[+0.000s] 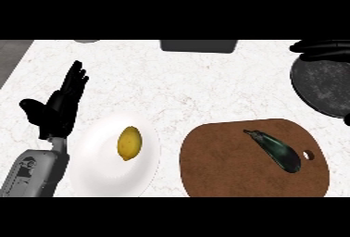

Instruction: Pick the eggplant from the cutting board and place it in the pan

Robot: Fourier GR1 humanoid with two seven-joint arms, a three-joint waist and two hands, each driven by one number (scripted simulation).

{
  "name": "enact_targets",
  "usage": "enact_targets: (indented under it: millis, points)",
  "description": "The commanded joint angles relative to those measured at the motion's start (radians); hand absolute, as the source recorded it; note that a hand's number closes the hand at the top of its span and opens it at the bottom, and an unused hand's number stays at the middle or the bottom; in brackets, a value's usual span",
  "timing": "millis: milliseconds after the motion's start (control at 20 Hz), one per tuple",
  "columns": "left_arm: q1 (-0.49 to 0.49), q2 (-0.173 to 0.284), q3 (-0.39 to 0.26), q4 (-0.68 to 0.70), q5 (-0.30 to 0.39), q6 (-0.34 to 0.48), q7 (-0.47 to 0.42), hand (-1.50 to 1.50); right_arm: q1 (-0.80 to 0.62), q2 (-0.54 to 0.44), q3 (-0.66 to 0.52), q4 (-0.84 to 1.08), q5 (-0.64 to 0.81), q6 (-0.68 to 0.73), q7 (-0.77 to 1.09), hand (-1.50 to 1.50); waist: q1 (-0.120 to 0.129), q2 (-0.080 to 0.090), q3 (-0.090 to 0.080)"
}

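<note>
While the eggplant (pixel 274 150) lies on the cutting board (pixel 232 171), we see the pan (pixel 325 85) apart. Our left robot hand (pixel 58 106) rests wide open, holding nothing.

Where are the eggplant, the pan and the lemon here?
eggplant (pixel 277 151), head view, middle of its dark body.
pan (pixel 325 88), head view, bare inner floor.
lemon (pixel 130 143), head view, middle of the fruit.

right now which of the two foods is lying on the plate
The lemon: yellow, lying on the white plate beside the left hand. The other food, the dark eggplant, lies on the brown cutting board to the right.
</note>
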Motion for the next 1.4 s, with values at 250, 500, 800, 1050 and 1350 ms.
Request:
enact_targets:
  millis: [250,500,800,1050,1350]
  points:
    - [0.042,-0.013,-0.006,-0.045,-0.004,0.009,0.023,0.0,-0.001,-0.003,0.129,-0.071,-0.053,0.189,-0.142,-1.5,-0.019,-0.01,0.001]
    - [0.028,-0.001,0.025,-0.042,-0.007,0.017,0.037,0.0,0.035,-0.048,0.168,-0.109,0.035,0.133,-0.124,-1.5,-0.035,-0.011,0.001]
    - [0.049,0.0,0.022,-0.07,-0.01,-0.015,0.039,0.0,0.016,0.042,0.179,-0.057,0.09,0.088,-0.04,-1.5,-0.028,-0.009,0.0]
    - [0.008,-0.015,0.032,-0.028,-0.029,-0.001,0.044,0.0,0.019,0.042,0.193,-0.002,0.183,0.083,-0.06,-1.5,-0.032,-0.006,0.0]
    - [0.07,0.013,0.064,-0.025,-0.009,-0.051,-0.013,0.0,0.013,0.069,0.282,-0.008,0.255,0.074,-0.081,-1.5,-0.028,-0.009,0.0]
